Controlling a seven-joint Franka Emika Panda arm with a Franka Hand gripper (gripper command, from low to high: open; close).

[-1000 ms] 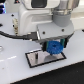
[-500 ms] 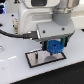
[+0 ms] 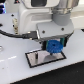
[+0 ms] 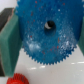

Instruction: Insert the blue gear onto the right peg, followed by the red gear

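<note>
Gripping the blue gear (image 4: 46, 31) between my teal fingers (image 4: 11, 44), my gripper (image 3: 54, 46) hangs over the black-framed plate (image 3: 33, 59); the red gear (image 4: 18, 79) lies below.

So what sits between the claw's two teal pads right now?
The blue gear fills the gap, clamped between the teal pads; the wrist view shows it best. The red gear lies apart, outside the claw.

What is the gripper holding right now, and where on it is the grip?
The gripper holds the blue gear, clamped by its toothed rim on two opposite sides, with the centre hole left clear between the teal pads.
</note>
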